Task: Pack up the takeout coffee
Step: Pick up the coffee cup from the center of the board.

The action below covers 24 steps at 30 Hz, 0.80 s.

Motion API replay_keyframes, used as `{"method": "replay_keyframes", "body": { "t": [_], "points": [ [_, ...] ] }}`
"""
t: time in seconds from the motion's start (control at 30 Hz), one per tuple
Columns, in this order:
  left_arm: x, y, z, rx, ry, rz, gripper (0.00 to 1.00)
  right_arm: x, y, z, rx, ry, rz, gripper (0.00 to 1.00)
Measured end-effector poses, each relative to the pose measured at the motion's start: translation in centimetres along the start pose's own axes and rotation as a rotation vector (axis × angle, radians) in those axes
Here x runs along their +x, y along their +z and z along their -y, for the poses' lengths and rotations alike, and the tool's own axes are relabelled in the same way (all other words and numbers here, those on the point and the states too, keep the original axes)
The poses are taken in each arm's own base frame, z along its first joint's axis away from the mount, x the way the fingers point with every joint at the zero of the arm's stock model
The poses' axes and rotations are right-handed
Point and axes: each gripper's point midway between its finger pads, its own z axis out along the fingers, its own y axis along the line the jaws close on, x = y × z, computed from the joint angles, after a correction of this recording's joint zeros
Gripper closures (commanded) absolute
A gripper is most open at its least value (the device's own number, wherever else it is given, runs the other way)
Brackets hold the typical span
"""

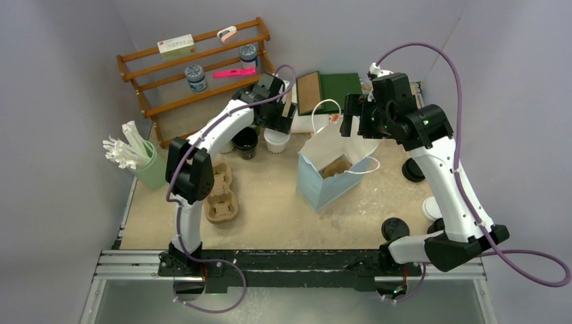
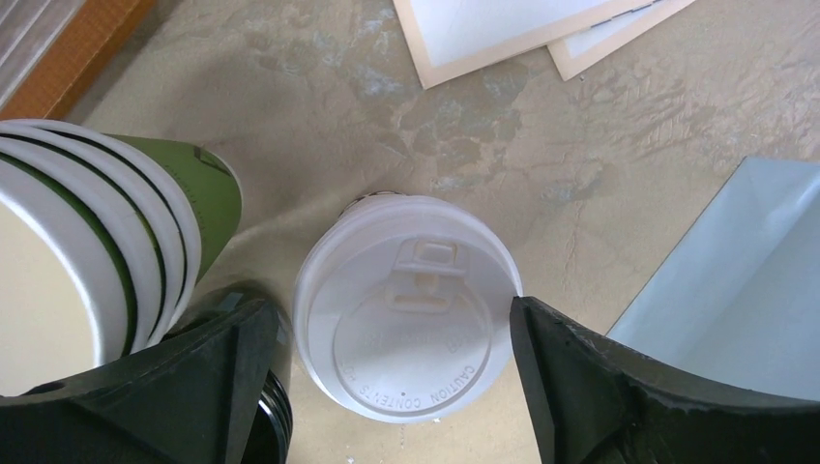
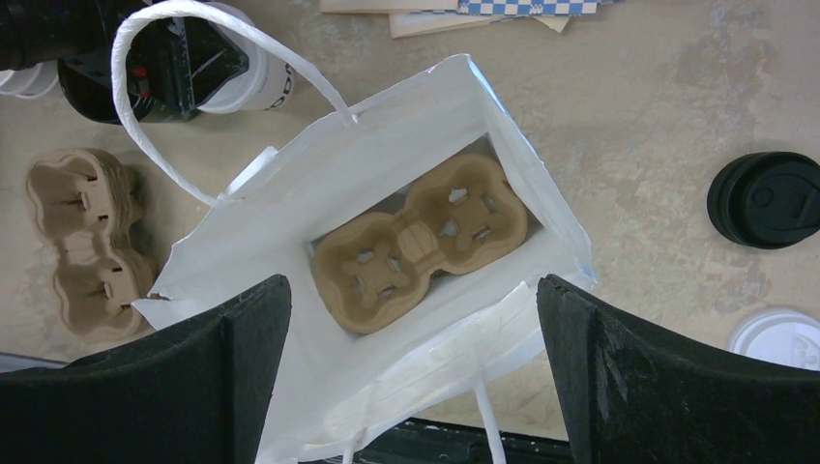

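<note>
Left wrist view: my left pincer (image 2: 392,324) hangs released, straddling the upright white-lidded cup (image 2: 406,319) straight below. Top view: that cup stands on the desk (image 1: 270,226), left of the bag (image 1: 324,189). Right wrist view: right pincer (image 3: 411,300) gapes above the bag.

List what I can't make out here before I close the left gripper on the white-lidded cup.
- White-lidded cup: left wrist view shows only its lid; the body below is hidden.
- Black cup: left wrist view, mostly behind the left finger; lidded or not, cannot tell.
- White lid: right wrist view, cut by the frame edge and the right finger.
- Black lid: right wrist view, from above; anything under it is hidden.
</note>
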Motion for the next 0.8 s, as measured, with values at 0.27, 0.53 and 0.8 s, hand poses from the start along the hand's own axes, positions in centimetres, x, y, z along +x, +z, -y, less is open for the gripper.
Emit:
{"method": "replay_keyframes", "body": {
  "t": [0.27, 0.53, 0.8],
  "points": [
    [-0.1, 0.1, 0.5, 0.014, 0.003, 0.008, 0.05, 0.0, 0.0, -0.1, -0.005, 0.000, -0.002, 0.01],
    [0.4, 0.4, 0.4, 0.010, 0.003, -0.004, 0.05, 0.2, -0.2, -0.3, -0.022, 0.000, -0.005, 0.01],
    [1.1, 0.6, 0.3, -0.002, 0.004, -0.006, 0.15, 0.2, -0.3, -0.4, -0.026, 0.001, -0.004, 0.01]
  ]
}}
